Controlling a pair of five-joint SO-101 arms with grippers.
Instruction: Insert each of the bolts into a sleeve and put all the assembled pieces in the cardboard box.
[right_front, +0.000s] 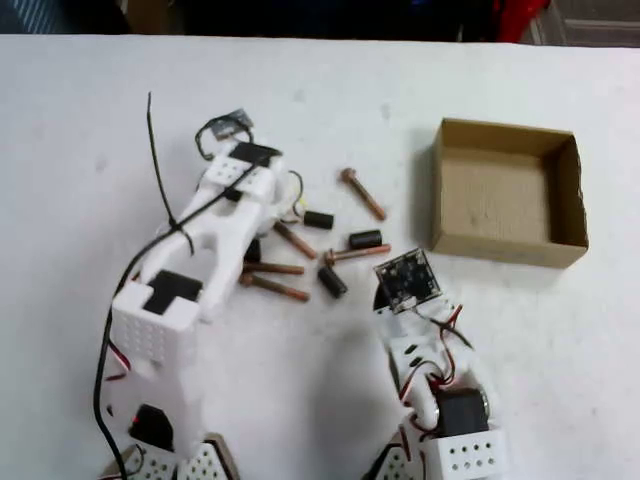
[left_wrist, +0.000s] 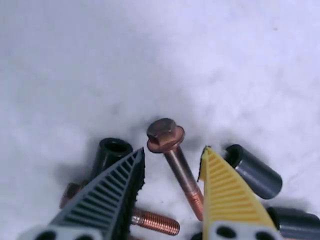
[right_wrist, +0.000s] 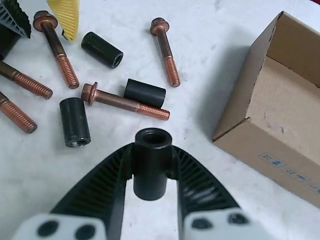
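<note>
— While the white table (right_front: 300, 400) holds loose bolts (right_front: 275, 288), where's the cardboard box (right_front: 500, 246)?
— Near its right edge. The left gripper (left_wrist: 172, 155) sits open around one bolt (left_wrist: 166, 134); the right gripper (right_wrist: 150, 150) squeezes a black sleeve (right_wrist: 150, 172).

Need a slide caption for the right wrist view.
Right gripper grips a black sleeve; loose bolts and sleeves lie on the table beyond, near the cardboard box.

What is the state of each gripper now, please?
Left gripper: open, astride a copper bolt, not gripping it.
Right gripper: shut on a black sleeve.
</note>
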